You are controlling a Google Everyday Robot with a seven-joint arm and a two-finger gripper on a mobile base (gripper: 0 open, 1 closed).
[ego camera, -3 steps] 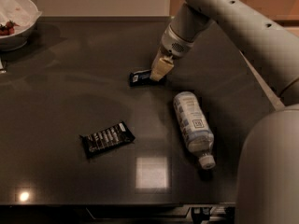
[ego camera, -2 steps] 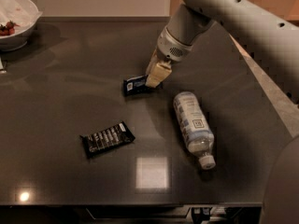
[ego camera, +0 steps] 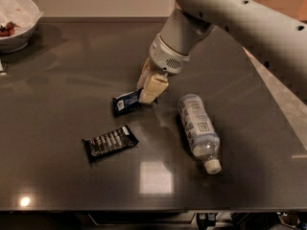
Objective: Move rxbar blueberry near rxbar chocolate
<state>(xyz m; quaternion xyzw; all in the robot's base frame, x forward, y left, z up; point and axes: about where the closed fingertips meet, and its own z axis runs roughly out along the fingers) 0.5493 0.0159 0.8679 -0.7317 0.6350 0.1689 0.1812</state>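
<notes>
Dark tabletop (ego camera: 240, 66) bears the rxbar blueberry (ego camera: 125, 102), right end pinched between jaws of the gripper (ego camera: 147, 98), near the rxbar chocolate (ego camera: 110, 141).

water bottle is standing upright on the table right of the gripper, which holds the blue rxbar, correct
Not quite. The camera view shows the water bottle lying on its side, cap toward the near edge, not upright. The rest holds: it is on the table, right of the gripper, whose fingers are shut on the right end of the rxbar blueberry.
</notes>
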